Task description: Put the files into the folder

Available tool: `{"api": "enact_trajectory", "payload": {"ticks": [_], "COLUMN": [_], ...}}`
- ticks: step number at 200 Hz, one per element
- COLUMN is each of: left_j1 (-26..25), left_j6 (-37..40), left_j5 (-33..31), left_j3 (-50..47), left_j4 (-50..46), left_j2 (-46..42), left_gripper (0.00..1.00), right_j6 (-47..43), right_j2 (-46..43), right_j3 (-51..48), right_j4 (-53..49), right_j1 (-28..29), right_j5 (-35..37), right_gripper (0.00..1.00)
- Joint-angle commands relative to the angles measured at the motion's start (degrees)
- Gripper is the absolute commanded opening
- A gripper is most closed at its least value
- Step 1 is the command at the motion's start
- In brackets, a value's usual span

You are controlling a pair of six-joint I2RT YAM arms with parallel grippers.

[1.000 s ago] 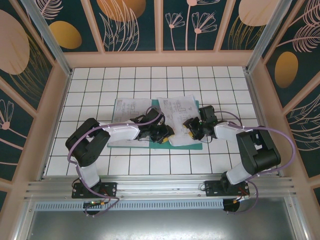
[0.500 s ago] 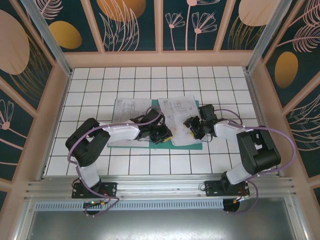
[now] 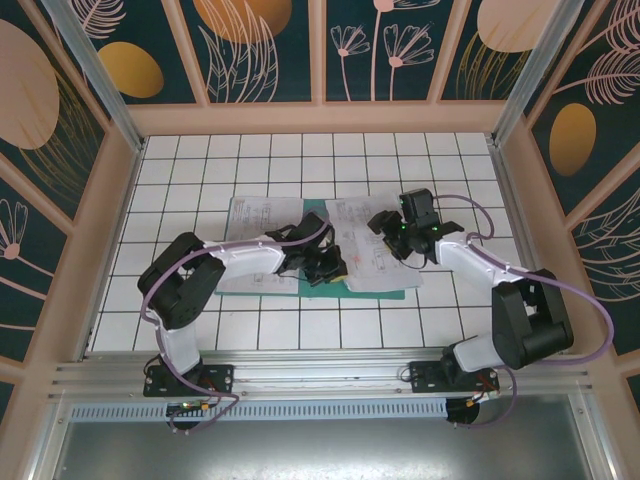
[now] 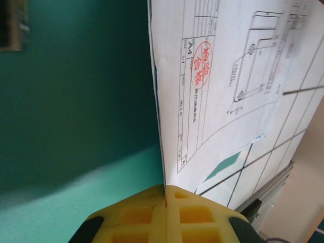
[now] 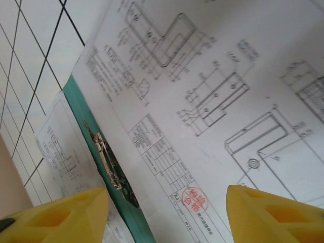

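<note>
Left fingers: our left gripper (image 4: 166,195) has its yellow pads (image 4: 136,215) pressed shut on the edge of the stamped sheet (image 4: 228,76), which rises from the pinch towards 12 o'clock.
Right fingers: our right gripper (image 5: 164,212) is spread wide and holds nothing, with its fingers (image 5: 61,210) hanging over the same sheet's drawings.
Folder: the folder (image 4: 76,91) lies open on the tiled table (image 3: 200,160), its teal cover at 9 o'clock of our pinch.
Clip: the metal clip (image 5: 109,159) runs along the spine, just beside the sheet's stamped edge.
Other sheet: a second printed sheet (image 3: 255,215) lies at 9 o'clock of the spine.
Step, as we judge it: seating the stamped sheet on the right-hand cover.
Doing it well: we should hold the pinch firm and lower the edge flat alongside the clip. The right fingers press the far part down before we let go. A fast pull could crease the paper.
</note>
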Motion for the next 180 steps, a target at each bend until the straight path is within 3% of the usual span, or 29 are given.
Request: {"api": "enact_trajectory", "payload": {"ticks": [1,93,180], "left_j1": [0.6,5.9,8.1], "left_j6": [5.1,7.1,7.9], "left_j5": [3.4,9.0,9.4], "left_j3": [1.6,-4.7,-4.8], "left_j4": [-3.9,-4.1,-4.7], "left_j2": [0.6,-2.2,-1.4], "left_gripper": [0.00,0.00,0.00], "right_j6": [-1.3,-1.1,-0.9], "right_j2": [-1.2,-0.9,-0.6], "right_j3": [-0.3,-0.7,-0.6], "right_j4": [-3.1,-1.9,-1.2], "right_j1": [-0.5,-0.6,-0.7], "right_j5": [1.9,0.7,0.3], "right_gripper": [0.64,0.64,0.64]}}
